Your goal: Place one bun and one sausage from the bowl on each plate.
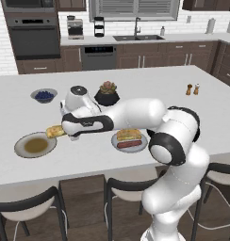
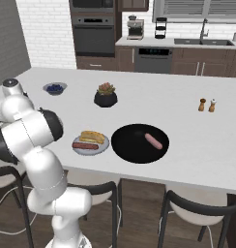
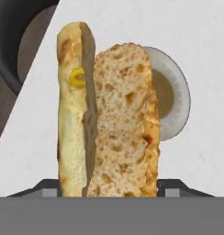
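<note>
The grey plate (image 1: 143, 146) at frame centre already holds bun and sausage, the gripper (image 3: 107, 195) clamps the second bun (image 1: 55, 131) just right of the bare beige-rimmed plate (image 1: 22, 149) at left, while one sausage (image 2: 153, 141) waits in the bowl (image 2: 129, 150).

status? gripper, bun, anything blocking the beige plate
Gripper shut on second bun. Bun hangs beside beige plate, not yet down. Grey plate done; one sausage left in bowl. No obstruction.

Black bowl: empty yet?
Not empty. In the right base view the black bowl holds one sausage; no bun in it.
</note>
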